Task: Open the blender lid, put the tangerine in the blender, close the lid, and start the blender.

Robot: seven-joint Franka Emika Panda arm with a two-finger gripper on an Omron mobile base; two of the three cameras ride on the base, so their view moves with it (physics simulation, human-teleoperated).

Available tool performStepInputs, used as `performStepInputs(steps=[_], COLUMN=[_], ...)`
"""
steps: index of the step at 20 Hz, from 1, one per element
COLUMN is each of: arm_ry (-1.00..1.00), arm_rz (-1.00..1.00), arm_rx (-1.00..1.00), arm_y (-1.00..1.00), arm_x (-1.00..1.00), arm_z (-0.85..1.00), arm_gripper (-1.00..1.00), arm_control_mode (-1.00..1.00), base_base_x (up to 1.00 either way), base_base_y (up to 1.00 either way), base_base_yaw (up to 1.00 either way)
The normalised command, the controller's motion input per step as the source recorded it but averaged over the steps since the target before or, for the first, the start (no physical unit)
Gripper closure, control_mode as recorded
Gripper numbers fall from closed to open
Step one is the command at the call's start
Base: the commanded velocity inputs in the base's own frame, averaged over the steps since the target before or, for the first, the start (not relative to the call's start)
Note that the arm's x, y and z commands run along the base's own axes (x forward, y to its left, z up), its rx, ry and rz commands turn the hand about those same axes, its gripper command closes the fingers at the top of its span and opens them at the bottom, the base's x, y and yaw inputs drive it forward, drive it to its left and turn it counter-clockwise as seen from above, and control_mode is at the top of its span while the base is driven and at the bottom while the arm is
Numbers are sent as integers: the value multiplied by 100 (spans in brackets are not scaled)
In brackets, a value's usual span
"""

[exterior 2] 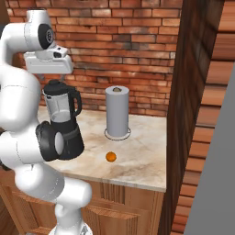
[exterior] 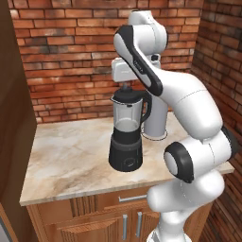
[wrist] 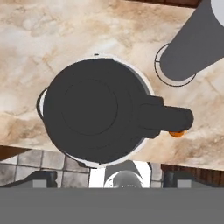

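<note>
The pincer (exterior: 125, 86) hangs straight above the blender (exterior: 126, 137), its jaws spread wide and gripping nothing, with the blender lid (wrist: 89, 114) directly below it and seated on the jar. From the hand view the lid's round black top sits nearly centred under the pincer, the jar's handle sticking out to one side. The tangerine (exterior 2: 110, 157) lies on the tabletop (exterior: 71, 156), below the pincer and off to its side, near the foot of the paper towel roll (exterior 2: 117, 112) and well apart from the blender's base (in the hand view it peeks out just past the tip of the handle). As I judge it, none of the task's steps is done yet: the lid is still to be lifted, the fruit dropped in, the lid put back and the dial turned.
</note>
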Motion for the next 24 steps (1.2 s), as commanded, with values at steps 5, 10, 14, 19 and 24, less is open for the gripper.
performStepInputs(steps=[5,10,14,19,24], arm_ry=[0,0,1,0,0], arm_rz=[1,0,0,1,1], arm_rx=[0,0,0,0,0], arm_y=[19,6,7,0,0], arm_x=[13,28,25,1,0], arm_z=[-12,-4,-8,-11,-8], arm_gripper=[-100,-100,-100,-100,-100], arm_control_mode=[-100,-100,-100,-100,-100], base_base_x=[0,0,0,0,0], base_base_y=[0,0,0,0,0], base_base_yaw=[0,0,0,0,0])
